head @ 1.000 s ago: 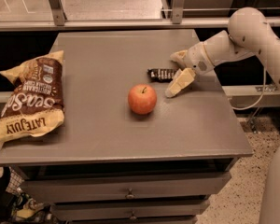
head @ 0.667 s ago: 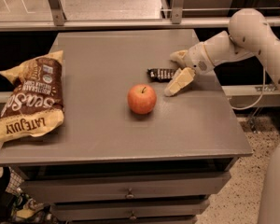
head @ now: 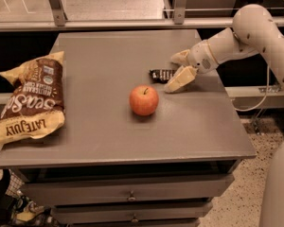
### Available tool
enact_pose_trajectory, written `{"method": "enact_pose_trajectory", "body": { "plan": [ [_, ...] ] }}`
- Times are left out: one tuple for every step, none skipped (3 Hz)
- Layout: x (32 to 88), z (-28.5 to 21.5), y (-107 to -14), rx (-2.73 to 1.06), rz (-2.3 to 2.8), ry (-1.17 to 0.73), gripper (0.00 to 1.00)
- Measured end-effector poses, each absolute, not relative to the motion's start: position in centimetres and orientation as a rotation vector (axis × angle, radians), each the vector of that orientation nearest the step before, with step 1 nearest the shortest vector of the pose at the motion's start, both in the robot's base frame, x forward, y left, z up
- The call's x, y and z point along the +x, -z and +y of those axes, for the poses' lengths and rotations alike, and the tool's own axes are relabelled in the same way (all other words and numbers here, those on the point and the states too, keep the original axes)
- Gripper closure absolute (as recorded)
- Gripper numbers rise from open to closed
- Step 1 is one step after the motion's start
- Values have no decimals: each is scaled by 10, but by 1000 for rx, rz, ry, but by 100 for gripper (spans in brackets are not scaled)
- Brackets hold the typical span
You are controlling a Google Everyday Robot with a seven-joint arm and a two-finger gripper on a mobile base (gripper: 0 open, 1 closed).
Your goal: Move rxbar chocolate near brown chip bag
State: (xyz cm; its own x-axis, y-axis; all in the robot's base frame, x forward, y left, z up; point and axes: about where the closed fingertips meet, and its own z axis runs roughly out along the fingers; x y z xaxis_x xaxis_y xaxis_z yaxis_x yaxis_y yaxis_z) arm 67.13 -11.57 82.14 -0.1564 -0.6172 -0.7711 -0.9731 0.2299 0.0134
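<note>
The rxbar chocolate (head: 161, 74), a small flat black bar, lies on the grey table (head: 113, 131) right of centre. My gripper (head: 178, 70) is at the bar's right end, open, with one cream finger behind the bar and the other (head: 179, 79) in front of it, partly covering it. The brown chip bag (head: 32, 97), dark brown with yellow ends, lies at the table's left edge, far from the bar.
A red apple (head: 144, 100) stands in the middle of the table, in front and left of the bar. A metal rail (head: 132, 22) runs behind the table. The arm (head: 255, 32) reaches in from the right. Drawers (head: 128, 193) sit below the tabletop.
</note>
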Motion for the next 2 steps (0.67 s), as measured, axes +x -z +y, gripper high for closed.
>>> {"method": "enact_pose_trajectory", "body": {
  "plan": [
    [671,-116,-824,-1462,1860,-704,95],
    [671,-115,-831,-1462,1859,-705,100]
  ]
}}
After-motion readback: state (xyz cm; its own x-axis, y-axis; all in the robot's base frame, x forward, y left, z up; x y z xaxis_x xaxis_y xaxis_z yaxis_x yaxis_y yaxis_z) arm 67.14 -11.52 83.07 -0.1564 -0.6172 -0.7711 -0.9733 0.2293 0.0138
